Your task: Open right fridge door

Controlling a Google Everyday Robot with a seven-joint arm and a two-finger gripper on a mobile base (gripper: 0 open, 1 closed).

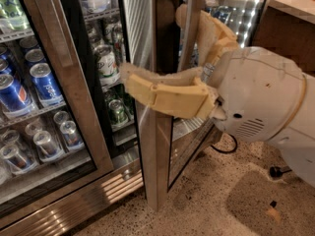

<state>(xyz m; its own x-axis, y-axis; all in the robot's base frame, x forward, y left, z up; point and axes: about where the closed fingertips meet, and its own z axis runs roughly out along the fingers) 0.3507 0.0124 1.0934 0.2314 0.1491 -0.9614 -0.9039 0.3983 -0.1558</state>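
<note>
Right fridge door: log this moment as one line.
state: right fridge door partly open | gripper: across the door's steel edge | left door: shut

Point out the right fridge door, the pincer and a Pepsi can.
right fridge door [156,166], camera view, lower steel frame.
pincer [135,82], camera view, tip, across the door frame.
Pepsi can [44,85], camera view, blue side, left shelf.

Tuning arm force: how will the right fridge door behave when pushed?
Likely stiff and heavy: the right fridge door is tall, steel-framed glass. It should swing, not flex. The gripper at its edge could slip on brushed steel.
</note>
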